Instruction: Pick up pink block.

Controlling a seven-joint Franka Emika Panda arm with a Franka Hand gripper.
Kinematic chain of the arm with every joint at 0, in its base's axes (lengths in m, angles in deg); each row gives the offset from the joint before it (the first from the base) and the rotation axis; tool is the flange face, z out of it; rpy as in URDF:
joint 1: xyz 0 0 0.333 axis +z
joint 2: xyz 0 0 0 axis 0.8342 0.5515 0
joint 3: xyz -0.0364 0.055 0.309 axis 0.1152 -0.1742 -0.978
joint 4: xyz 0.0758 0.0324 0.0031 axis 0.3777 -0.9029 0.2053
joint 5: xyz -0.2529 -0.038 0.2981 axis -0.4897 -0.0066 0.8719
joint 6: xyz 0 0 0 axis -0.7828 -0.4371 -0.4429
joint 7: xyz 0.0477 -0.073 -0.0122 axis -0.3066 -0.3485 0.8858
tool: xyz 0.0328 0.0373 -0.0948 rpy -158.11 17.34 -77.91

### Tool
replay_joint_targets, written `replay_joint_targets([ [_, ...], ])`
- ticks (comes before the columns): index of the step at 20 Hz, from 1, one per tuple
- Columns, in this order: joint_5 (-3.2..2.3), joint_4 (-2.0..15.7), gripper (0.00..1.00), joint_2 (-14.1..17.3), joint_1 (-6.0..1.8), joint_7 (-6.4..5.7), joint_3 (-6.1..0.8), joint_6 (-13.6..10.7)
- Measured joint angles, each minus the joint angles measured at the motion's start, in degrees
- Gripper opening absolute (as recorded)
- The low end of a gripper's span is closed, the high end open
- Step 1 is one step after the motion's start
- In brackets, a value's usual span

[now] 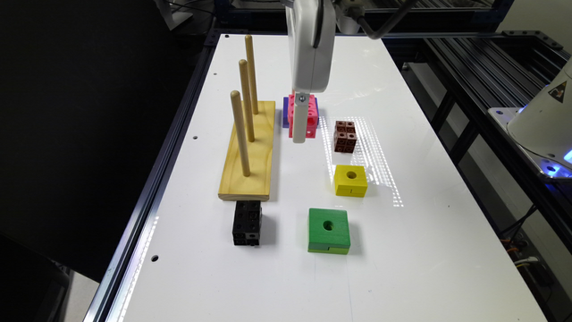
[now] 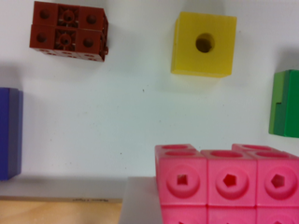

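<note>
The pink block [image 1: 308, 117] sits right at my tool [image 1: 299, 134], with one grey finger [image 2: 140, 200] pressed against its side in the wrist view. The tool is clamped on it, though the other finger is hidden. A purple block [image 1: 285, 112] lies on the table, below and to one side of the raised pink one, and the peg board [image 1: 250, 152] is close on that same side. My worry: an uneven grip could let the block tip or twist while I hold it up.
</note>
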Motion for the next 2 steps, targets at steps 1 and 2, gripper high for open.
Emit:
replay_joint_targets([
  [1, 0.02, 0.05, 0.00, -0.63, 0.00, -0.02, -0.01, -0.55],
  [2, 0.06, 0.10, 0.00, -1.64, 0.00, -0.05, -0.04, -1.49],
])
